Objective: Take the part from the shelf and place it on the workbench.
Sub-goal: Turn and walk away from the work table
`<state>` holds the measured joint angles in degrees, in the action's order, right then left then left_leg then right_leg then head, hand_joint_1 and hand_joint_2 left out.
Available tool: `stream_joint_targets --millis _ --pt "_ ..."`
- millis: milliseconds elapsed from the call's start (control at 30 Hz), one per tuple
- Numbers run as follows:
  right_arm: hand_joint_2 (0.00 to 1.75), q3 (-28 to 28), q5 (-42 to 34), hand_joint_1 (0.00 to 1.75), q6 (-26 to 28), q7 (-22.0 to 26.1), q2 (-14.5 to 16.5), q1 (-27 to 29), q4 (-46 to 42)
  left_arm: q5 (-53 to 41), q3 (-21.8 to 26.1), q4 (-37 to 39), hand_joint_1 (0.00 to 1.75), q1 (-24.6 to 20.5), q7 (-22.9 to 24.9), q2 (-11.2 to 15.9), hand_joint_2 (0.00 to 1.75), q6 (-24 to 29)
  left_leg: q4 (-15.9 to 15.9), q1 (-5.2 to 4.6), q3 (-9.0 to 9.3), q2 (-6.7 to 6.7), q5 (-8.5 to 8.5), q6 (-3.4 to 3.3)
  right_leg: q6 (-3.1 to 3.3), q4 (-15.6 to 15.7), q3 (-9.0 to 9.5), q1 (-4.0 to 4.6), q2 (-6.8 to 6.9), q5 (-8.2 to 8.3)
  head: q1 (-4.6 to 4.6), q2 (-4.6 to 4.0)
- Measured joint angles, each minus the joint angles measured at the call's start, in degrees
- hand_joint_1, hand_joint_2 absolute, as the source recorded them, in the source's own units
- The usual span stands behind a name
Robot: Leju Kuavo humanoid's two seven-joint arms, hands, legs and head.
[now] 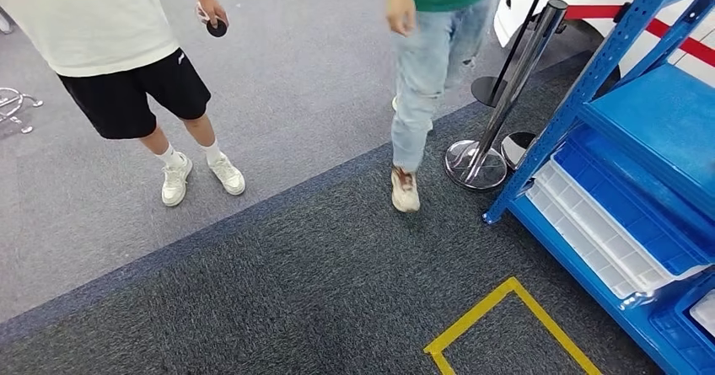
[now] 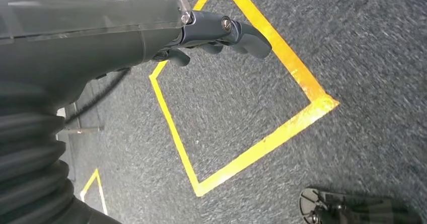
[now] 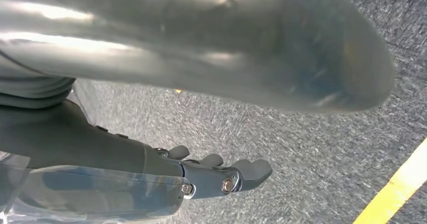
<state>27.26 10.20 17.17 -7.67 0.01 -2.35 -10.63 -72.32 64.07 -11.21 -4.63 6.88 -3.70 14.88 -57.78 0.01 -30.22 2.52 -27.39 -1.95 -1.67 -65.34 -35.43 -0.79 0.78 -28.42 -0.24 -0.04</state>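
Head view: blue shelf (image 1: 590, 80) at the right edge, with clear ribbed trays (image 1: 590, 223) and blue bins (image 1: 649, 215) on its lower levels. No part can be told apart on the shelf from here. Yellow tape square (image 1: 506, 324) on dark carpet (image 1: 278, 291) just in front of the shelf. Two chrome stanchions (image 1: 497, 114) stand beside the shelf's front post. Two people: one on the lighter grey floor (image 1: 295, 80) in black shorts (image 1: 135, 93) holding a small dark round thing (image 1: 217, 28), one in jeans (image 1: 426, 72) and a green top stepping on the dark carpet.

Left wrist view: left hand (image 2: 211, 35) hangs over the carpet above a yellow tape square (image 2: 241, 98). Fingers (image 2: 252, 40) loosely curled, slightly apart, holding nothing.

Right wrist view: right hand (image 3: 201, 176) over carpet, yellow tape strip (image 3: 398, 189) nearby. Fingers (image 3: 252, 171) curled a bit, apart, nothing in them. A blurred silver arm cover takes the upper part.
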Motion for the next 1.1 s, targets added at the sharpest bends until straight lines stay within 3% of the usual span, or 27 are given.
stream_joint_targets --millis 67,100,167,233,333,367,400,433,500,567,667,733,833,867,900,933,967,1033,1100 --pt "0.00 0.0 0.0 0.00 0.0 0.0 0.0 -0.2 0.0 -0.2 0.0 0.0 0.00 0.0 0.1 -0.1 1.75 -0.1 -0.1 -0.29 0.11 0.62 -0.25 0.40 0.84 5.8 2.83 0.59 1.45 1.70 -0.04 0.00" --pt "0.00 0.0 0.1 0.00 0.0 0.0 0.0 -0.3 0.0 -0.3 -0.1 0.0 0.00 -0.1 0.1 -0.2 1.75 -0.1 -0.2 -0.40 0.14 0.92 -0.35 0.65 1.15 6.8 3.20 0.83 1.75 1.70 -0.06 0.00" --pt "0.00 0.0 0.1 0.00 0.0 0.0 0.0 -0.3 0.0 -0.5 -0.1 0.0 0.00 -0.2 0.1 -0.2 1.75 -0.1 -0.1 -0.48 0.30 1.40 -0.51 1.25 1.59 7.1 3.16 0.80 1.09 1.85 -0.08 0.00" --pt "0.00 0.1 0.1 0.00 0.0 0.0 0.0 -0.2 0.0 -0.5 -0.2 0.0 0.00 -0.4 0.1 -0.2 1.75 -0.1 -1.6 -0.38 -0.14 0.45 -1.85 1.94 2.15 7.5 3.31 0.43 0.47 2.13 -0.15 0.00" --pt "0.00 0.1 0.0 0.00 0.0 -0.1 0.0 -0.4 0.0 -0.5 -0.3 0.0 0.00 -0.3 0.1 -0.3 1.75 -0.1 -11.5 0.00 -4.51 -1.63 -7.21 2.62 2.68 7.7 3.22 0.20 -0.56 2.34 -0.28 0.00" --pt "0.00 0.1 -0.1 0.00 -0.1 -0.1 0.0 -0.4 0.0 -0.6 -0.3 0.0 0.00 -0.2 0.1 -0.3 1.75 -0.1 -14.8 0.12 -6.09 -1.81 -8.33 2.76 2.71 7.7 3.19 0.20 -1.02 2.36 -0.28 0.00" --pt "0.00 0.2 -0.2 0.00 -0.1 -0.2 0.0 -0.4 0.0 -0.6 -0.3 0.0 0.00 -0.1 0.1 -0.3 1.75 -0.1 -16.4 0.22 -6.91 -1.88 -8.32 2.84 2.71 7.7 3.19 0.19 -1.47 2.36 -0.28 0.00" --pt "0.00 0.2 -0.2 0.00 -0.1 -0.2 0.0 -0.3 0.0 -0.6 -0.3 0.0 0.00 0.0 0.1 -0.3 1.75 -0.1 -15.7 0.32 -6.68 -1.93 -7.12 2.88 2.68 7.6 3.25 0.17 -1.96 2.35 -0.29 0.00" --pt "0.00 0.3 -0.4 0.00 -0.1 -0.2 0.1 -0.3 0.0 -0.6 -0.4 0.0 0.00 0.0 0.1 -0.3 1.75 -0.1 -8.8 0.54 -3.70 -2.55 -2.81 2.77 2.49 7.4 3.36 0.09 -2.88 2.25 -0.31 0.00" --pt "0.00 0.3 -0.4 0.00 0.0 -0.3 0.1 -0.5 0.0 -0.7 -0.4 0.0 0.00 0.0 0.1 -0.3 1.75 -0.2 -2.3 0.62 -1.01 -3.93 -0.41 2.46 1.95 7.0 3.13 0.14 -3.67 2.12 -0.32 0.00" --pt "0.00 0.4 -0.6 0.00 0.0 -0.4 0.1 -0.4 0.0 -0.9 -0.5 0.0 0.00 -0.2 -0.1 -0.4 1.75 -0.3 -0.6 0.49 -0.45 -4.21 -0.21 1.60 0.79 6.9 2.67 0.05 -4.52 2.30 -0.30 0.00" --pt "0.00 0.5 -0.7 0.00 0.1 -0.4 0.1 -0.3 0.0 -0.9 -0.5 0.0 0.00 -0.3 -0.2 -0.5 1.75 -0.5 -0.1 0.60 -0.29 -3.49 0.24 0.75 0.19 5.9 2.19 -0.03 -3.69 1.51 -0.25 0.00" --pt "0.00 0.7 -0.9 0.00 0.2 -0.4 0.1 -0.5 0.0 -1.0 -0.6 0.0 0.00 -0.2 -0.5 -0.6 1.75 -0.7 0.3 0.59 -0.34 -2.22 0.49 0.04 -0.34 -3.0 -1.95 -0.09 -1.69 -3.46 -0.16 0.00" --pt "0.00 0.9 -0.9 0.00 0.2 -0.4 0.2 -0.5 0.0 -1.0 -0.6 0.0 0.00 -0.2 -0.6 -0.6 1.75 -0.7 0.2 0.52 -0.37 -1.82 0.46 -0.01 -0.48 -6.4 -3.56 -0.13 -1.52 -4.77 -0.17 0.00" --pt "0.00 1.0 -1.0 0.00 0.2 -0.4 0.2 -0.5 0.0 -1.1 -0.6 0.0 0.00 -0.2 -0.6 -0.6 1.75 -0.7 0.2 0.48 -0.36 -1.44 0.42 -0.02 -0.57 -8.3 -4.46 -0.15 -1.43 -5.08 -0.17 0.00" --pt "0.00 1.1 -1.0 0.00 0.2 -0.4 0.2 -0.4 0.0 -1.1 -0.7 0.0 0.00 -0.2 -0.7 -0.6 1.75 -0.8 0.2 0.45 -0.31 -1.12 0.37 0.02 -0.58 -8.1 -4.39 -0.16 -1.34 -4.32 -0.17 0.00" --pt "0.00 1.2 -1.0 0.00 0.3 -0.4 0.2 -0.4 0.0 -1.1 -0.8 0.0 0.00 -0.2 -0.7 -0.7 1.75 -0.8 0.2 0.45 -0.19 -0.79 0.29 0.10 -0.48 -5.8 -3.18 -0.15 -1.15 -2.60 -0.17 0.00" --pt "0.00 1.3 -1.1 0.00 0.3 -0.4 0.2 -0.4 0.0 -1.2 -0.9 0.0 0.00 -0.3 -0.8 -0.8 1.75 -0.9 0.1 0.31 0.11 -0.19 0.03 0.44 0.05 2.0 0.76 0.14 0.35 0.96 -0.16 -0.01" --pt "0.00 1.5 -1.2 0.00 0.3 -0.5 0.2 -0.6 0.0 -1.4 -1.0 0.0 0.00 -0.4 -0.9 -0.9 1.75 -1.0 0.1 0.08 0.26 0.34 -0.23 0.98 0.78 6.6 2.89 0.62 1.55 2.17 -0.20 0.00"
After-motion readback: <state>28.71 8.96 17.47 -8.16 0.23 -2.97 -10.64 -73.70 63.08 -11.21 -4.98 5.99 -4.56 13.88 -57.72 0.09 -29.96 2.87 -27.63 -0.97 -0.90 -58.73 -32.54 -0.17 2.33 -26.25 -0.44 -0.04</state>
